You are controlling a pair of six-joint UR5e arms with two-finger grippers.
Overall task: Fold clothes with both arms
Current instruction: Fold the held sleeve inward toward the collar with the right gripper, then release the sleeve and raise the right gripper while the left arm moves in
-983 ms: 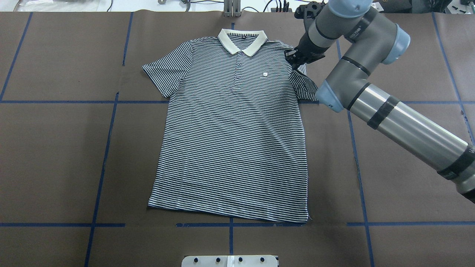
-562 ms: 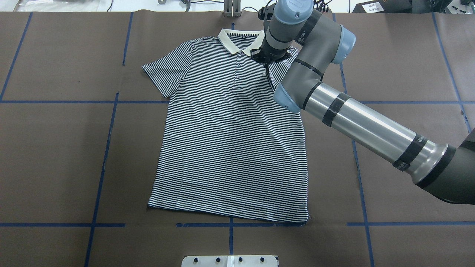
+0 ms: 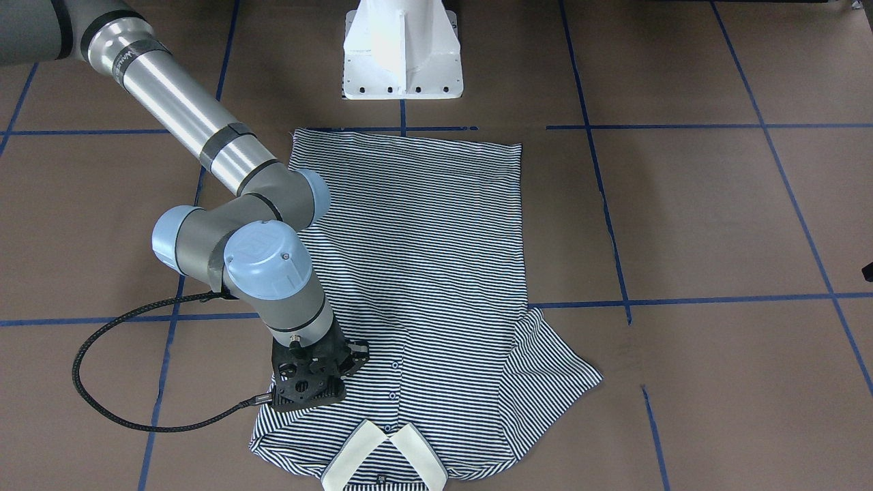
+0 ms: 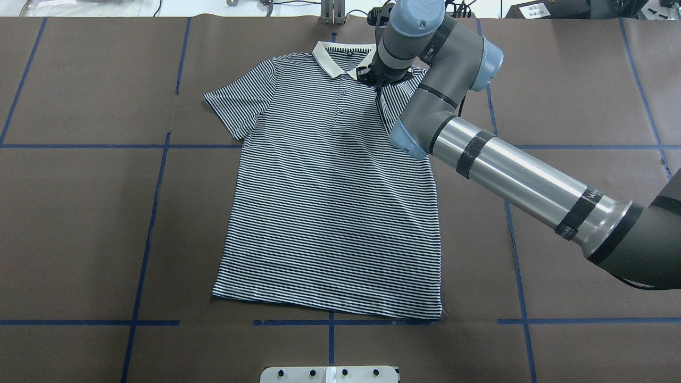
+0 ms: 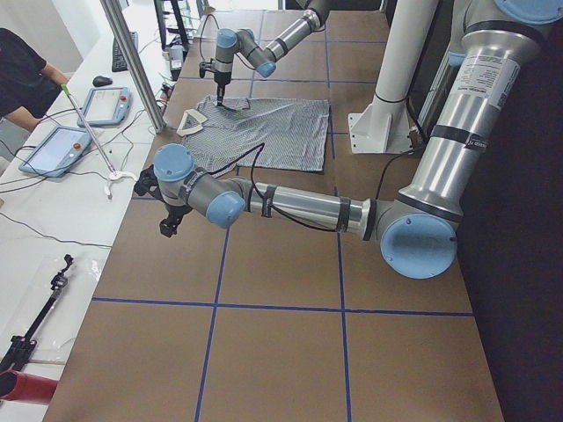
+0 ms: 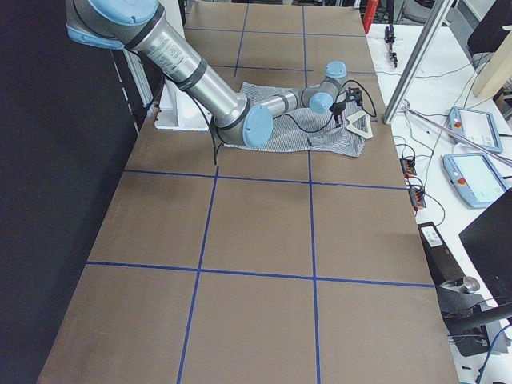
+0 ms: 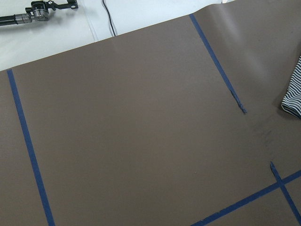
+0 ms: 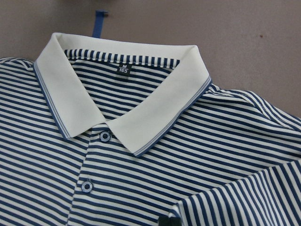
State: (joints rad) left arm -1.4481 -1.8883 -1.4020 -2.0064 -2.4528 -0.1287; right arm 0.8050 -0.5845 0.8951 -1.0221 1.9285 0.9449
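The striped polo shirt [image 4: 330, 202] lies flat on the brown table, front up, white collar [image 4: 324, 56] at the far edge. Its right-hand sleeve is folded inward over the chest. My right gripper [image 4: 379, 86] is low on the shirt beside the collar, shut on that sleeve's corner; the right wrist view shows the collar [image 8: 155, 113] and the folded sleeve [image 8: 244, 197]. From the front, the same gripper [image 3: 310, 385] presses on the shirt [image 3: 423, 259]. My left gripper [image 5: 167, 221] hangs over the table's left end, away from the shirt; whether it is open I cannot tell.
The white pedestal base [image 3: 402, 48] stands at the robot's edge of the table. Blue tape lines [image 4: 154, 213] grid the brown cover. A side bench holds teach pendants [image 5: 106, 104], near a metal post [image 5: 132, 61] and a person [image 5: 22, 70].
My right gripper has moved left from the shirt's shoulder to beside the collar, pulling the sleeve over the chest and covering the logo. Over the last half second it barely shifted.
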